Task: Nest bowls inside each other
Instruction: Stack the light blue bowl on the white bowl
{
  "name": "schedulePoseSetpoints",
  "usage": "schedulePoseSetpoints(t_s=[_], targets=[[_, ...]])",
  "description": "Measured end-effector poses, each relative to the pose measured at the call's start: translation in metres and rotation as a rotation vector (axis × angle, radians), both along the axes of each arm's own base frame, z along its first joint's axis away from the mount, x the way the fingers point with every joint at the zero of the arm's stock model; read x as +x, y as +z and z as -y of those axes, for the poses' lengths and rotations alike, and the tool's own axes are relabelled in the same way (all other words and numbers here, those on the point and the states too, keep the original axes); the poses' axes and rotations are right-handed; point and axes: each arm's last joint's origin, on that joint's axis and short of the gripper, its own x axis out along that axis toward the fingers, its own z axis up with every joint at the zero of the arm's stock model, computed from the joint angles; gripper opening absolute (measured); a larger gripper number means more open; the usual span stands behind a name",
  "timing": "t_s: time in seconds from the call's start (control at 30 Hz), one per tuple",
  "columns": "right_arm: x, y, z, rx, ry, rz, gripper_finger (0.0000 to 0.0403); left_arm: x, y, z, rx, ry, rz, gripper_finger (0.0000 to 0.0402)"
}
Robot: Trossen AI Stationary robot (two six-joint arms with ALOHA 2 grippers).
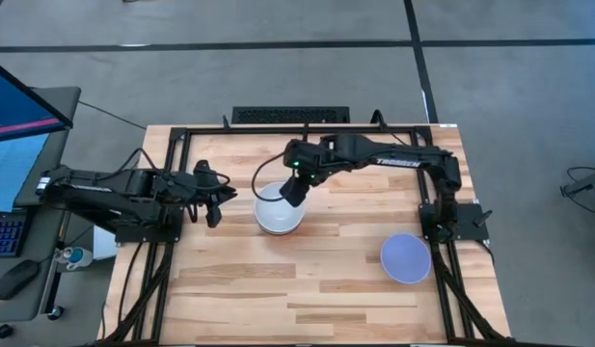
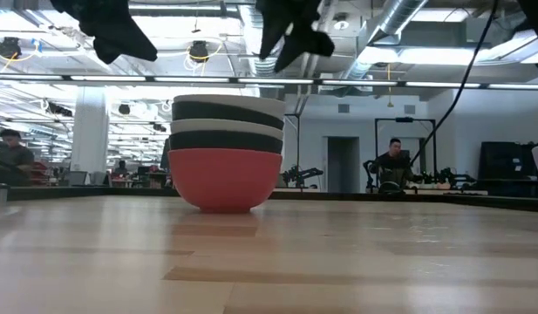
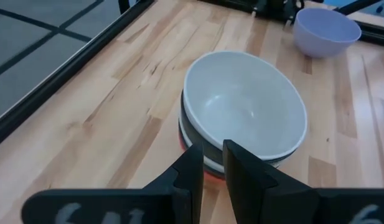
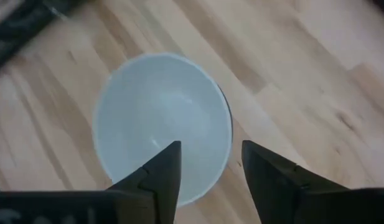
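A stack of nested bowls (image 1: 279, 212) stands on its red bottom bowl (image 2: 225, 179) at the table's middle. Above the red one come black, white and black bowls, with a white bowl (image 3: 244, 106) on top. A lavender-blue bowl (image 1: 405, 257) sits upright by itself toward the right near corner. My right gripper (image 4: 207, 171) hangs open above the far-right rim of the stack and touches nothing. My left gripper (image 3: 213, 163) hovers off the table to the left of the stack, its fingers a narrow gap apart and empty.
Black frame rails (image 1: 172, 193) run along the left, far and right table edges, with the arm bases on them. A monitor, keyboard and mouse (image 1: 13, 280) sit beyond the left edge. Bare wood (image 1: 278, 299) lies along the near side. People sit in the room behind.
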Motion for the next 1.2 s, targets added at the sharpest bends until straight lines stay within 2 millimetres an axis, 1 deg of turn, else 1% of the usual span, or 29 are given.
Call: schedulePoseSetpoints(t_s=[0.07,0.17,0.27,0.33,0.37,0.43,0.57,0.63,0.73,0.87,0.97,1.07,1.2], targets=[[-0.004,0.009,-0.003,-0.027,0.001,0.018,0.0195,0.0,0.0,0.0,0.0,0.0,-0.002,0.0053],[-0.02,0.012,-0.005,-0.091,-0.021,-0.085,0.0198,0.0,0.0,0.0,0.003,0.005,-0.001,0.0053],[-0.037,0.002,-0.005,-0.146,-0.04,-0.284,0.0198,0.0,0.0,0.0,0.002,0.011,0.001,0.0053],[-0.04,-0.009,-0.007,-0.134,-0.028,-0.338,0.0195,0.0,0.0,0.0,0.002,0.012,0.001,0.0053],[-0.042,-0.014,-0.009,-0.127,-0.021,-0.343,0.0194,0.0,0.0,0.0,0.0,0.012,0.001,0.0053],[-0.044,-0.018,-0.016,-0.108,0.001,-0.287,0.0191,0.0,0.0,0.0,-0.001,0.013,0.002,0.0053],[-0.062,-0.025,-0.03,-0.042,0.04,-0.154,0.0179,0.0,0.0,0.0,-0.001,0.013,0.002,0.0053],[-0.077,-0.032,-0.033,-0.017,0.026,-0.105,0.0169,0.0,0.0,0.0,-0.001,0.01,0.001,0.0053],[-0.106,-0.039,-0.037,0.005,-0.044,-0.053,0.0151,0.0,0.0,0.0,-0.004,0.001,0.0,0.0053],[-0.156,-0.058,-0.038,0.03,-0.209,-0.132,0.013,0.0,0.0,0.0,0.005,-0.005,-0.003,0.0053],[-0.188,-0.068,-0.04,0.08,-0.302,-0.154,0.0121,0.0,0.0,0.0,0.005,-0.005,-0.003,0.0053],[-0.21,-0.079,-0.047,0.127,-0.339,-0.194,0.0119,0.0,0.0,0.0,0.006,-0.005,-0.003,0.0053],[-0.239,-0.091,-0.053,0.132,-0.367,-0.336,0.0121,0.0,0.0,0.0,0.001,0.007,0.0,0.0053]])
